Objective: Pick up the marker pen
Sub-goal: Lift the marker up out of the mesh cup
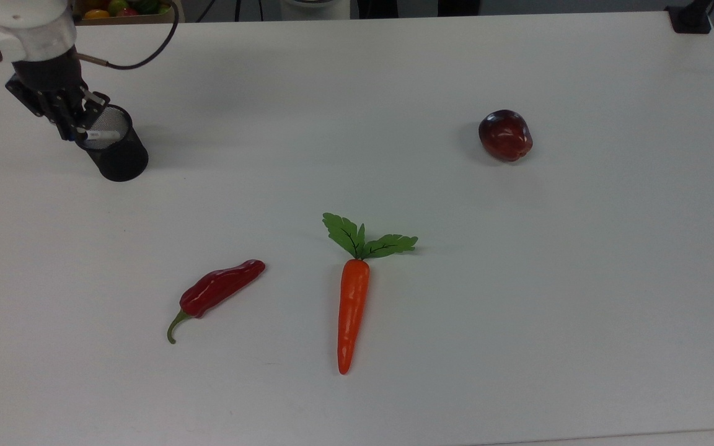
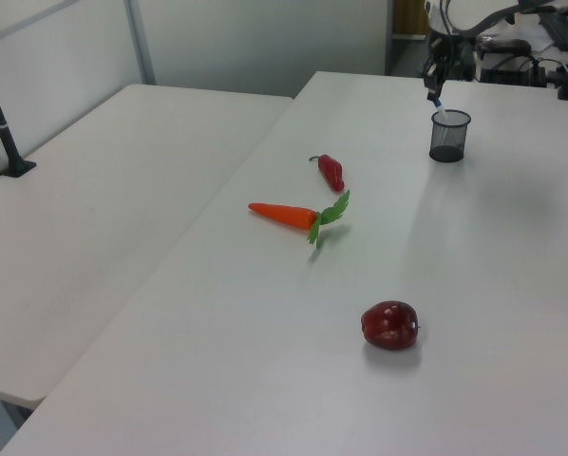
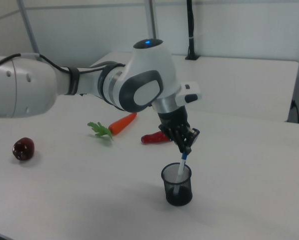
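The marker pen (image 3: 181,168), a slim white barrel with a blue cap, stands tilted with its lower end inside a black mesh cup (image 3: 177,186). My gripper (image 3: 186,148) hangs just above the cup's rim, shut on the pen's blue capped top. In the top view the gripper (image 1: 78,131) is at the far left of the table, the white barrel (image 1: 102,134) shows over the cup's mouth, and the cup (image 1: 116,156) stands beneath. In the left view the gripper (image 2: 434,85), pen (image 2: 437,102) and cup (image 2: 449,137) are at the table's far end.
A carrot (image 1: 352,303) with green leaves lies mid-table, with a red chilli (image 1: 219,288) on the top view's left of it. A dark red apple (image 1: 505,135) sits toward the top view's right. A second white table (image 2: 104,190) adjoins on the left view's left.
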You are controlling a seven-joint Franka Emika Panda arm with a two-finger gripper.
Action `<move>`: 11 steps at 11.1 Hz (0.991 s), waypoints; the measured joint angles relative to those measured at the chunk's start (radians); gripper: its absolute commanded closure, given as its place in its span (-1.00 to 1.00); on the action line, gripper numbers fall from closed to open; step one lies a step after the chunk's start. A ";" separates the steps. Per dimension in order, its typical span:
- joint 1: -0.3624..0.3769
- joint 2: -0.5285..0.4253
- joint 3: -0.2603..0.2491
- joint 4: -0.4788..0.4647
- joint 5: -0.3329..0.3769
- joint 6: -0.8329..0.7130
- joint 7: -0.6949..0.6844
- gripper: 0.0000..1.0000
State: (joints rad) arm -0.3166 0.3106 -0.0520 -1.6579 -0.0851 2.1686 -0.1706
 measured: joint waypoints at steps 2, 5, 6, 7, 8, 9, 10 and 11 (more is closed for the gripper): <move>-0.005 -0.045 0.000 0.006 0.005 -0.005 0.000 0.75; -0.005 -0.112 0.001 0.073 0.021 -0.089 0.000 0.75; -0.004 -0.121 0.007 0.094 0.024 -0.121 0.000 0.75; 0.007 -0.129 0.020 0.104 0.027 -0.157 0.000 0.75; 0.036 -0.134 0.032 0.106 0.029 -0.214 0.001 0.75; 0.081 -0.134 0.038 0.106 0.031 -0.269 0.003 0.75; 0.142 -0.132 0.042 0.103 0.035 -0.327 0.030 0.75; 0.193 -0.131 0.044 0.098 0.039 -0.369 0.053 0.75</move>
State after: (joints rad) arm -0.1233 0.1793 -0.0081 -1.5602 -0.0463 1.8001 -0.1177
